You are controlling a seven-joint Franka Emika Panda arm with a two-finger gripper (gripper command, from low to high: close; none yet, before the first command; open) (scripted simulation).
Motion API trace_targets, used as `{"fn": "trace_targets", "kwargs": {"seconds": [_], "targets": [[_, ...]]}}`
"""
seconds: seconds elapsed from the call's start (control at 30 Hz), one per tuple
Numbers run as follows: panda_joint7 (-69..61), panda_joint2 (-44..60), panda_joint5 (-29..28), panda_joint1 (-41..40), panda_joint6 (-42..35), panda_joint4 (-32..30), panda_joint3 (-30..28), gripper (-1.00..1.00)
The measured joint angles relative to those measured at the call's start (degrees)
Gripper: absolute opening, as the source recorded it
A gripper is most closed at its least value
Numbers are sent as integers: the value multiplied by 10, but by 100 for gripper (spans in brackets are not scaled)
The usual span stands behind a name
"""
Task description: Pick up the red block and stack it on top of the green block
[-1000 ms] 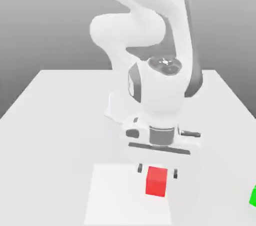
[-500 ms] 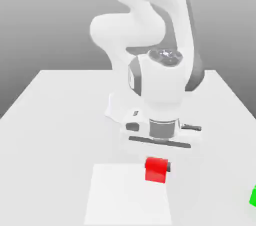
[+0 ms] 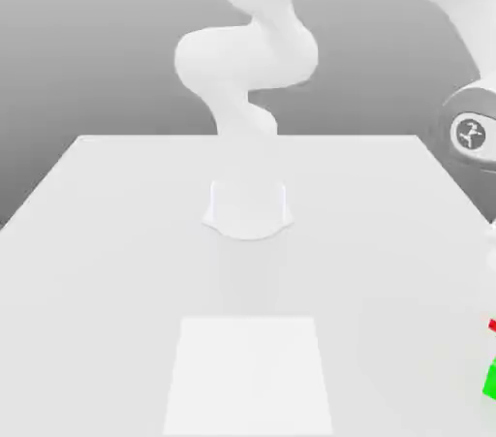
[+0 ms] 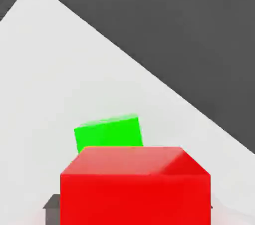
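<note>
Tool fingers [image 4: 52, 203] clamp the red block [image 4: 134, 186], which sits large in the hand view's foreground with the green block [image 4: 108, 132] just behind it on the white surface [image 4: 60, 69]. At the exterior view's lower right edge, a sliver of red [image 3: 492, 326] hangs above the green block [image 3: 491, 380], apart from it.

No readable text, numbers or brand names anywhere. Only mark: a small white emblem on a dark round cap on the robot arm [image 3: 472, 134], at the exterior view's right, too small to make out. Red block [image 4: 134, 185] and green block [image 4: 108, 132] faces unmarked.
</note>
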Motion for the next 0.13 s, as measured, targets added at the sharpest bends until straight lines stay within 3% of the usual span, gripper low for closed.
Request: {"fn": "trace_targets", "kwargs": {"seconds": [0.03,0.13], "targets": [[6,16,-9,6,14,2,-7,100],[6,16,-9,6,14,2,-7,100]]}}
